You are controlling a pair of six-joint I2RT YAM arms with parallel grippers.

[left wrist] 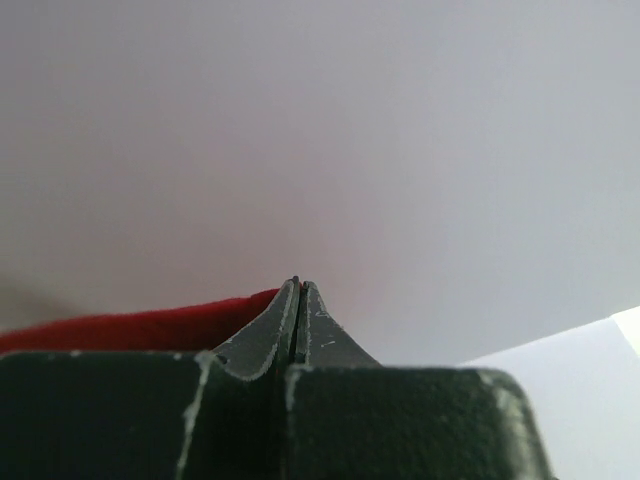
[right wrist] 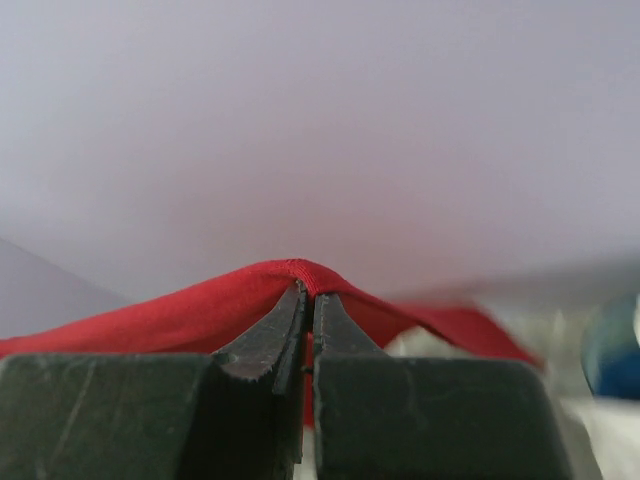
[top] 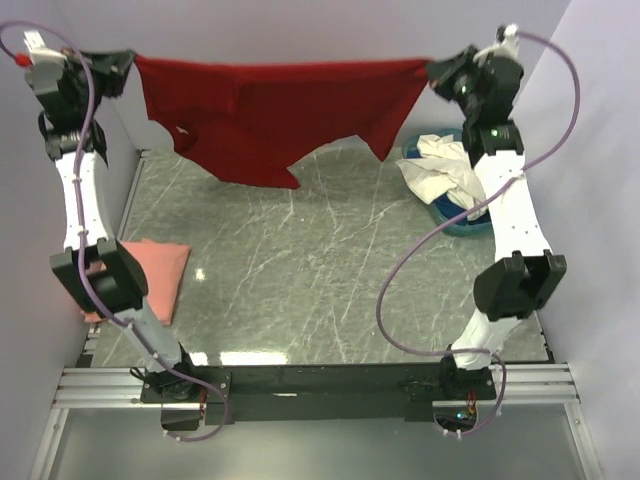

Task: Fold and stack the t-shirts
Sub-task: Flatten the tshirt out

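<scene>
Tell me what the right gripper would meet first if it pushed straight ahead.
Beyond the deep red cloth t-shirt pinched in the right gripper, only the plain pale wall shows ahead; likely that, though its distance is unclear.

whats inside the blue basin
Crumpled cream-white t-shirts fill the blue basin, spilling over its rim. Whatever lies beneath them is covered; the right arm hides the basin's right side.

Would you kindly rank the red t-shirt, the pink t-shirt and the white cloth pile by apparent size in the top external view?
1. red t-shirt: spread out and clearly largest, though it hangs nearer the camera.
2-3. pink t-shirt and white cloth pile: they look alike. The left arm hides part of the pink one, so I leave them unranked.
</scene>
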